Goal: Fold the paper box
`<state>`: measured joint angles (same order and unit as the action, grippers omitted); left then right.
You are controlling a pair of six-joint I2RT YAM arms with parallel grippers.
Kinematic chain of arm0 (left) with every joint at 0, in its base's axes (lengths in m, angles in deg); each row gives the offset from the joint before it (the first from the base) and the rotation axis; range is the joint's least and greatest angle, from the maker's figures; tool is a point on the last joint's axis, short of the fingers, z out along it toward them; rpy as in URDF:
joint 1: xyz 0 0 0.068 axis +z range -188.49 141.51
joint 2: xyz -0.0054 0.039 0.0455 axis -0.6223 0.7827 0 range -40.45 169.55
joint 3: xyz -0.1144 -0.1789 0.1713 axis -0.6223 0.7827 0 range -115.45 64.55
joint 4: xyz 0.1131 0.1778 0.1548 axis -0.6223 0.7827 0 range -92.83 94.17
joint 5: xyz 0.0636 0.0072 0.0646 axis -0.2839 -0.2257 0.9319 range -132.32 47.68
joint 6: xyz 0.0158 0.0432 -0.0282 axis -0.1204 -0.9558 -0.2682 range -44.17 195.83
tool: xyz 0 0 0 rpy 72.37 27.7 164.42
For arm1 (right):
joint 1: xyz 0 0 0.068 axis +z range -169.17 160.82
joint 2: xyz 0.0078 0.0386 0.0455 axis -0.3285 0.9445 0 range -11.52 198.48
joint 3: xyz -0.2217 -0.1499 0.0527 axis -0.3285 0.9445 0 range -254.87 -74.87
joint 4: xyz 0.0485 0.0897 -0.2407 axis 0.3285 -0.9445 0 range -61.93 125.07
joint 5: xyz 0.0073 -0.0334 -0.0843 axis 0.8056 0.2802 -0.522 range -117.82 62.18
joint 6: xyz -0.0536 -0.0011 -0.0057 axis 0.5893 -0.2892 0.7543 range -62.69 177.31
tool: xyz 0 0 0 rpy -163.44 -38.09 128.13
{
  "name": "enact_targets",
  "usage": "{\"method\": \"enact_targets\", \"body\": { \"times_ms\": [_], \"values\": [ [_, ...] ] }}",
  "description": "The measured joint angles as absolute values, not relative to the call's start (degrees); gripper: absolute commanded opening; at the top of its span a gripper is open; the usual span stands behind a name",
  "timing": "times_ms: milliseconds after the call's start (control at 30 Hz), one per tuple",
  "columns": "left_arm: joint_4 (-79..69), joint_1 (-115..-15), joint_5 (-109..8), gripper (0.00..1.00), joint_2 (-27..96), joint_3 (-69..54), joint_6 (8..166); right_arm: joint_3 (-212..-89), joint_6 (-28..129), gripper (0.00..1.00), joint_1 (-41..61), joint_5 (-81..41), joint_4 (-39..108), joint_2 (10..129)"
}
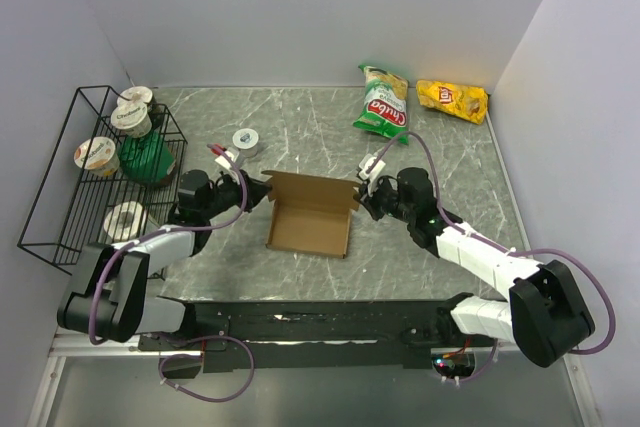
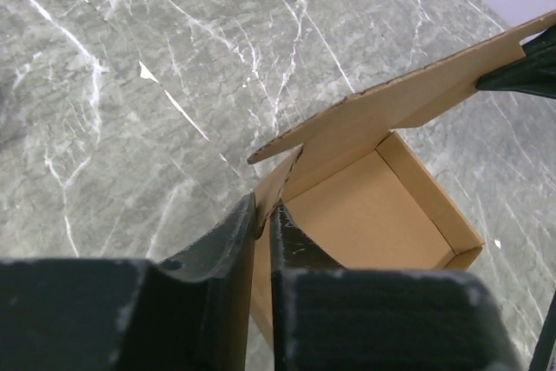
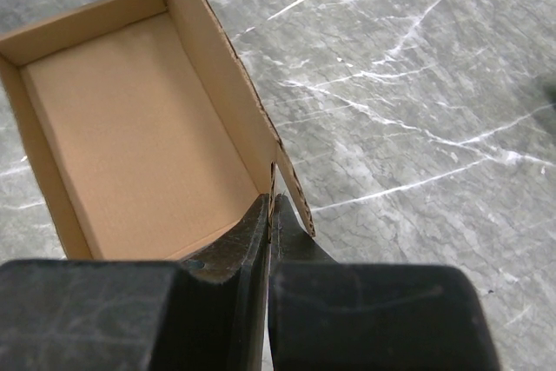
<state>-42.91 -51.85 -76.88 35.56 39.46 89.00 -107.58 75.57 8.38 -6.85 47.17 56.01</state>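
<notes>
The paper box is a plain brown cardboard tray standing open side up in the middle of the table, its far flap raised. My left gripper reaches in from the left at the far left corner. In the left wrist view its fingers press a thin cardboard side tab of the raised flap between them, so my left gripper is shut on it. My right gripper is at the far right corner. There my right gripper is shut on the right side tab of the raised flap.
A black wire rack at the left holds several cups and a green item. A tape roll lies behind the box. A green snack bag and a yellow one lie at the back right. Walls close three sides.
</notes>
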Motion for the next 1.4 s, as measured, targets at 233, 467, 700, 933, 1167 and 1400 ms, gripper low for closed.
{"method": "enact_targets", "body": {
  "times_ms": [233,467,700,933,1167,1400],
  "values": [
    [-43.2,-53.8,-73.5,0.01,35.6,39.5,89.1,-107.6,75.7,0.0,11.3,-12.6,47.8,56.0],
    [-45.1,-58.2,-62.4,0.01,33.8,41.9,92.6,-107.0,76.5,0.0,16.9,-23.3,49.3,55.7],
    [-49.6,-64.1,-50.2,0.01,30.9,46.8,96.5,-105.8,76.7,0.0,23.1,-35.7,52.4,55.7],
    [-55.0,-69.4,-41.8,0.01,30.3,50.8,101.0,-104.4,76.2,0.0,25.3,-41.3,54.6,55.7],
    [-61.7,-73.4,-35.7,0.01,31.9,54.1,104.1,-104.4,72.8,0.0,27.5,-46.6,54.8,55.7],
    [-67.3,-77.4,-29.1,0.01,34.7,55.6,106.3,-104.4,66.3,0.0,31.2,-53.8,54.4,56.1]
  ]
}}
